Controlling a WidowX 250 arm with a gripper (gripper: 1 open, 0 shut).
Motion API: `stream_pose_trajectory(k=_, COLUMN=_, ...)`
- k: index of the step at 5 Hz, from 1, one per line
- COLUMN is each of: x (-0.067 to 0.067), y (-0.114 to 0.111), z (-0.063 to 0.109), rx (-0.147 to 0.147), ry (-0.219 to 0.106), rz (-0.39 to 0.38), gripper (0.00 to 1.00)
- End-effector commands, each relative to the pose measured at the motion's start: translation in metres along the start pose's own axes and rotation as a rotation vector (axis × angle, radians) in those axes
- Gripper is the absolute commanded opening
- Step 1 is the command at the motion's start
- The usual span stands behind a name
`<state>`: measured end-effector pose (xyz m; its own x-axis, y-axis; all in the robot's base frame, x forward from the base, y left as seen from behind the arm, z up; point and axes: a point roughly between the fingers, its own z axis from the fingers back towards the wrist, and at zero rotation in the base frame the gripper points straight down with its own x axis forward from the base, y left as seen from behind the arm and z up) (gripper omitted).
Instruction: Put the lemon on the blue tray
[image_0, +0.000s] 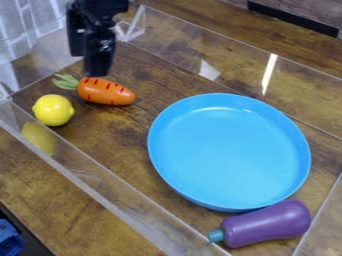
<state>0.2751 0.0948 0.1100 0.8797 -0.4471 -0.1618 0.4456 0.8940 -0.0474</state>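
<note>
The lemon (54, 109), small, round and bright yellow, lies on the wooden table near the left edge. The blue tray (287, 175), a large round plate with a shallow rim, sits to the right with nothing on it. My black gripper (88, 55) hangs at the top left, pointing down, its fingers open with nothing between them. It is above and behind the carrot, up and to the right of the lemon, touching neither.
An orange carrot (104, 92) with a green top lies just right of the lemon, under the gripper. A purple eggplant (263, 224) rests at the tray's front right. Clear acrylic walls (94, 175) fence the work area at front and left.
</note>
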Motion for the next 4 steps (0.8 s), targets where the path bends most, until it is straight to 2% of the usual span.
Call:
stream_pose_trajectory(k=1, x=-0.011, y=0.012, z=0.012, rx=0.068, ry=-0.047, rz=-0.081, gripper=1.0)
stream_pose_trajectory(k=3, x=-0.008, y=0.015, z=-0.014, rx=0.063, ry=-0.042, rz=-0.136, gripper=1.0)
stream_pose_trajectory(k=4, x=-0.008, y=0.018, z=-0.024, rx=0.05, ry=-0.046, rz=-0.069, gripper=1.0)
